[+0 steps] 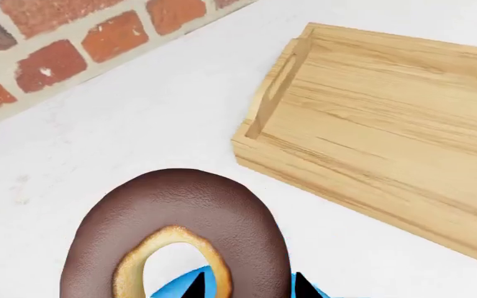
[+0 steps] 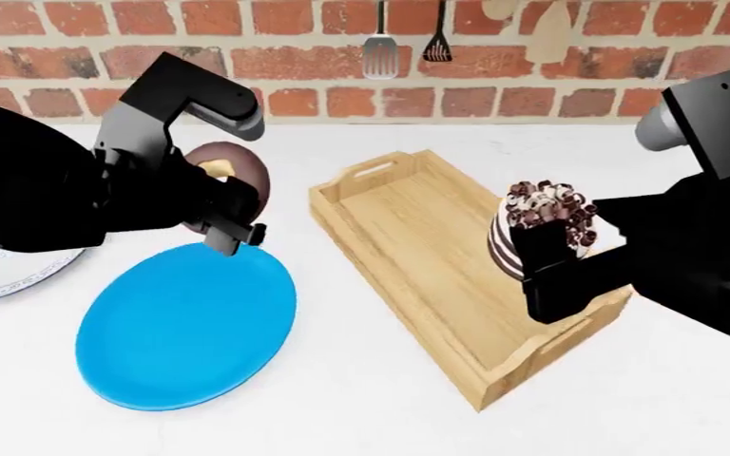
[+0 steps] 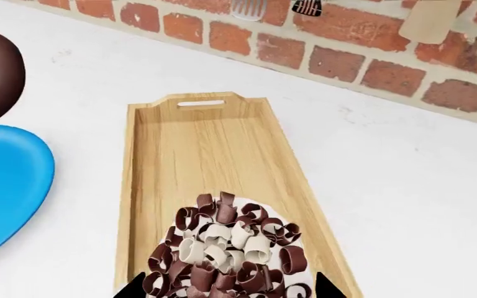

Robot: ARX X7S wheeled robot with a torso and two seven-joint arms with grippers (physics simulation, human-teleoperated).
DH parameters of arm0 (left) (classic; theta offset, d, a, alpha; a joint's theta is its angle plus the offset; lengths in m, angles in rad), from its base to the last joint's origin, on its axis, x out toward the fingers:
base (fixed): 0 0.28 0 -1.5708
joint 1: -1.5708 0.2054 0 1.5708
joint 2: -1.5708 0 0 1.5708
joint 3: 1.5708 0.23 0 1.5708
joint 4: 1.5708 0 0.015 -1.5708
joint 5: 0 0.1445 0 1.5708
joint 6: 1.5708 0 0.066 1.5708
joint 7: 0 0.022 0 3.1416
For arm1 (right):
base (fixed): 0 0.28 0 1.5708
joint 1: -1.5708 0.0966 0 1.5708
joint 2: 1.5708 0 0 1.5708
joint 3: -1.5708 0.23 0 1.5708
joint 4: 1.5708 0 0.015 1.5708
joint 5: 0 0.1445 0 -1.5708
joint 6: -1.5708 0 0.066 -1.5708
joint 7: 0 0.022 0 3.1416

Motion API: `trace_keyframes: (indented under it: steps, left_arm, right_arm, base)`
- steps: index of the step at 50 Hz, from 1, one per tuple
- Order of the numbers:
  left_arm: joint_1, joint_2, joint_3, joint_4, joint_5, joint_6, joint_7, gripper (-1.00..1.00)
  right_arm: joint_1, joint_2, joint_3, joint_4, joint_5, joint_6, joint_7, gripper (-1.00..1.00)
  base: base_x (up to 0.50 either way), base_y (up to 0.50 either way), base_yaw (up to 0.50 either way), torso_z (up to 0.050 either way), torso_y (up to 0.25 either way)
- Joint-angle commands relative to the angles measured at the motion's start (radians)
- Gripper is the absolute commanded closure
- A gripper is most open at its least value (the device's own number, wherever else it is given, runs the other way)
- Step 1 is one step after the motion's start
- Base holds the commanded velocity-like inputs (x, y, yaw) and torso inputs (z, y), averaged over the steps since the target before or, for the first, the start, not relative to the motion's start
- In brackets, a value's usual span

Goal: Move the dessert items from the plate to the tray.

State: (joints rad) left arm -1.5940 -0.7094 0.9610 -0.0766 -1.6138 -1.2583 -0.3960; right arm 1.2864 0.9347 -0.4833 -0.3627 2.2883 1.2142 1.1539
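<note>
Head view shows the left pincer point(image 2: 228, 220) pinching the chocolate-glazed donut point(image 2: 231, 166) above the white counter point(image 2: 378, 408), over the far edge of the blue plate point(image 2: 187, 328); part of the donut is hidden behind the black pincer, much of it showing, with its hole. From the left wrist view the donut point(image 1: 176, 233) fills the space directly before the pincer, whose two dark fingertips point(image 1: 195, 287) barely enter at the picture's edge, with a sliver of blue plate point(image 1: 213, 284) beneath. The wooden tray point(image 1: 387, 124) lies beyond the pincer and to one side, cut off by the frame.

The right pincer point(image 2: 555, 252) grips the layered cake point(image 2: 543, 228), held over the near end of the tray point(image 2: 391, 228); its lower layers are partly hidden by the pincer body. In the right wrist view only the cake's shaving-covered top point(image 3: 226, 254) is seen, the fingertips point(image 3: 131, 287) just black slivers beside it, and the tray point(image 3: 197, 143) stretches ahead underneath. A second plate point(image 2: 10, 275) is mostly hidden behind the left arm.
</note>
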Motion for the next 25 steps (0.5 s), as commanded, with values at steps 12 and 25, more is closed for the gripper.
trace_keyframes:
  steps: [12,25]
  left_arm:
    - [-0.009,0.006,0.003,0.000,0.000,0.010,0.001,1.00]
    - [-0.017,0.039,0.003,-0.012,0.020,0.037,0.042,1.00]
  right_arm:
    - [0.005,-0.005,0.009,-0.006,-0.045,0.017,-0.039,1.00]
    - [0.029,-0.012,-0.013,-0.011,-0.027,0.017,-0.034,1.00]
  base:
    - [0.13,-0.25,0.00,0.000,0.001]
    - [0.07,0.00,0.00,0.001,0.002]
